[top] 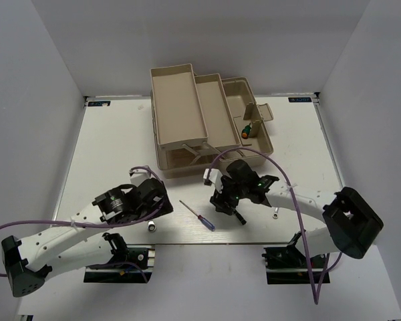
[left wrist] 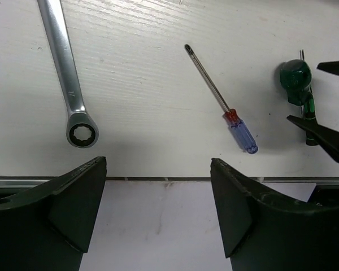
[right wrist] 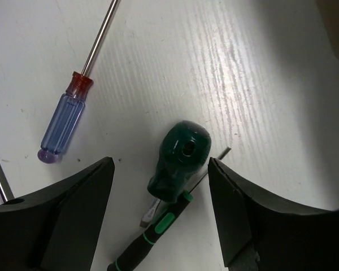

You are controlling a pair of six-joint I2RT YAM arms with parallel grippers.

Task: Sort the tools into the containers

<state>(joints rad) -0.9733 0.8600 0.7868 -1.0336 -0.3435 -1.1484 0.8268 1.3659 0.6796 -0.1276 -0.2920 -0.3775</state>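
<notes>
A stubby green-handled screwdriver [right wrist: 179, 155] lies on the white table, crossed over a thin black-and-green screwdriver [right wrist: 150, 240]. My right gripper [right wrist: 161, 164] is open right above them, a finger on each side, holding nothing; in the top view it [top: 229, 204] is in front of the toolbox. The red-and-blue screwdriver [top: 198, 215] [left wrist: 229, 110] [right wrist: 68, 121] lies between the arms. A long silver wrench [left wrist: 68, 73] lies by the table's near edge. My left gripper [left wrist: 158, 164] [top: 158, 200] is open and empty above that edge. The stubby screwdriver also shows in the left wrist view [left wrist: 296, 79].
The beige toolbox stands open at the back with a left tray [top: 177, 107], a middle tray [top: 212, 114] and a base compartment [top: 237, 93]; a green-handled tool [top: 247, 130] lies in the base. A small silver piece [top: 274, 214] lies beside my right arm.
</notes>
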